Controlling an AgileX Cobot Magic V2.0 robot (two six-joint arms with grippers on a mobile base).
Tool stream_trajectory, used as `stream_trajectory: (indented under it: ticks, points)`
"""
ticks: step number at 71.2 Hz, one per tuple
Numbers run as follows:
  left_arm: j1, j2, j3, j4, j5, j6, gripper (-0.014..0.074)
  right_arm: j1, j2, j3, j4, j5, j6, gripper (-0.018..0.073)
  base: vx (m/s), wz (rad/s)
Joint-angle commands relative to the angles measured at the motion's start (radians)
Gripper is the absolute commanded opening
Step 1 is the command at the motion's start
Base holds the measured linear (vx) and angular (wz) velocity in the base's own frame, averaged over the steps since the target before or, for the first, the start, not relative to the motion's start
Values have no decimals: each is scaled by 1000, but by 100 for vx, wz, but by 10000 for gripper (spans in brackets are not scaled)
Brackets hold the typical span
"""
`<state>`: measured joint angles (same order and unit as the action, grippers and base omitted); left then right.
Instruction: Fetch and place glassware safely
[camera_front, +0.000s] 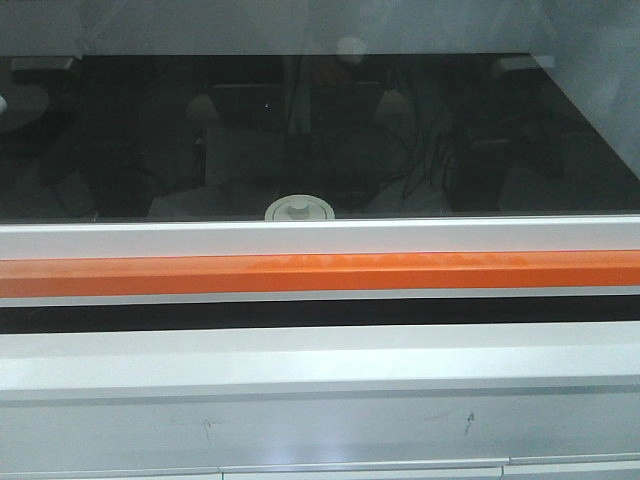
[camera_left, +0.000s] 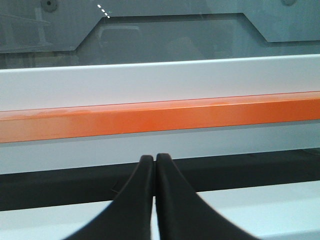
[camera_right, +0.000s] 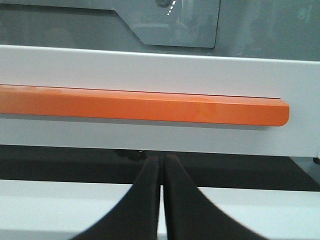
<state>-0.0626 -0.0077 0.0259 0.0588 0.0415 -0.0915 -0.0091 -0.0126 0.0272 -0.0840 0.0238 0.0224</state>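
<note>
Dark glass pane (camera_front: 450, 130) above white frame (camera_front: 500, 238) and orange bar (camera_front: 320, 272). We locate glassware (camera_front: 299, 208) behind pane, only top showing, likely shielded there. Left claw (camera_left: 154, 159), right claw (camera_right: 161, 159): closed, empty, facing bar.

Glass pane (camera_front: 320, 130) and orange bar (camera_front: 320, 272) screen the jar (camera_front: 299, 208).

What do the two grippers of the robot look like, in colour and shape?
The left gripper and the right gripper look alike: two smooth matte black fingers each, broad at the base, curving to narrow tips. No cables or markings show.
</note>
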Motion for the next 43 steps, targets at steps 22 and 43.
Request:
stream_trajectory:
  ticks: [22, 43]
  points:
    - [1, -16, 29, -8, -79, -7, -7, -7, -9, 20, -3, -74, -3, -8, 0, 0]
    - [1, -16, 29, -8, -79, -7, -7, -7, -9, 20, -3, -74, -5, -8, 0, 0]
